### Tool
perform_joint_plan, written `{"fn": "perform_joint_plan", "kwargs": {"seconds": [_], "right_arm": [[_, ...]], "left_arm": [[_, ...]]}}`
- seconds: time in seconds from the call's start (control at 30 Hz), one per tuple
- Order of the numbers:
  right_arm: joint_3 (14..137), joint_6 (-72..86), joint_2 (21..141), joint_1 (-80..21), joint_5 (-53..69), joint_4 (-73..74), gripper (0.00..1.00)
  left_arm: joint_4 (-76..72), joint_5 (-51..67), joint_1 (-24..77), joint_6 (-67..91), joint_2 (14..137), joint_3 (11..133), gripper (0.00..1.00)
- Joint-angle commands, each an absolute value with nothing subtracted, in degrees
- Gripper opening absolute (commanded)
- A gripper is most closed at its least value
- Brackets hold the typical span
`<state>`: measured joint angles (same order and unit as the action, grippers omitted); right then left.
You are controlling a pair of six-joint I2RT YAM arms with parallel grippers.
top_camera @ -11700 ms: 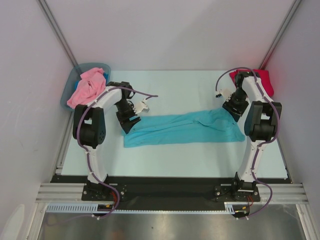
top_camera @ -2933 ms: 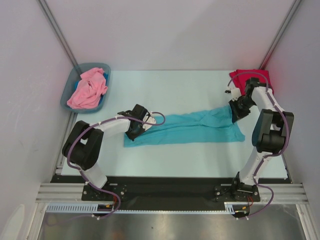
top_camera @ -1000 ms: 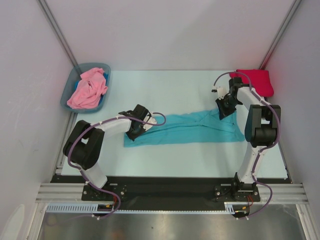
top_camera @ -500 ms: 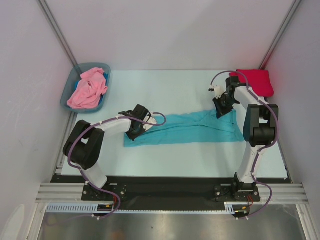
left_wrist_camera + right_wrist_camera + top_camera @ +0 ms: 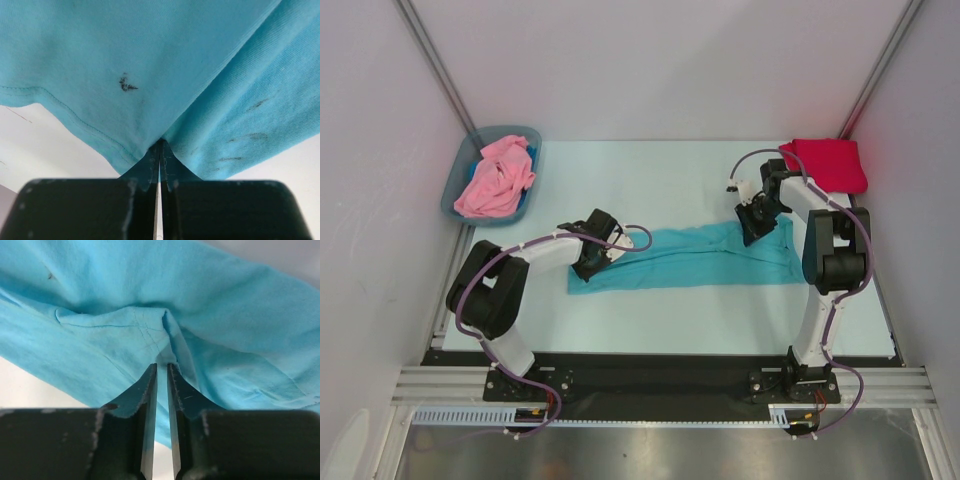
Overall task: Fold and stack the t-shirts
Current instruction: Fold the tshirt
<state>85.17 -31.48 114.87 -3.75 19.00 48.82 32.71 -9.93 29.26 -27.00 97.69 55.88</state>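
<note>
Teal shirt [image 5: 690, 258] runs L-R btwn us: L gripper [image 5: 588, 263] pinches left end, R gripper [image 5: 748, 234] barely parted at right end; hold unclear.

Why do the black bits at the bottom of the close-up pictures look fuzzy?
Left wrist view: the left claw is probably too near the lens, so its base blurs; the teal shirt is sharp, stitches and all. Right wrist view: the right claw blurs the same way. Top view: everything looks sharp.
</note>
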Motion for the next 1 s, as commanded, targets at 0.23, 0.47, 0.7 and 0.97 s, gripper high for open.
{"fn": "perform_joint_plan", "kwargs": {"seconds": [0.23, 0.47, 0.7, 0.97], "right_arm": [[87.71, -31.29, 111.97, -4.83, 21.09, 49.66, 0.33], [91.14, -30.59, 113.64, -5.71, 21.54, 50.01, 0.39], [92.28, -30.94, 113.47, -6.06, 20.39, 49.92, 0.4], [93.08, -31.29, 114.26, -6.07, 19.95, 50.27, 0.4]], "left_arm": [[26.72, -6.77, 29.53, -26.98, 100.9, 55.02, 0.0], [26.98, -7.03, 29.88, -27.16, 101.07, 55.2, 0.0], [29.7, -5.54, 30.06, -29.09, 98.53, 55.11, 0.02], [36.64, -0.98, 30.15, -31.46, 91.15, 61.16, 0.08]]}}
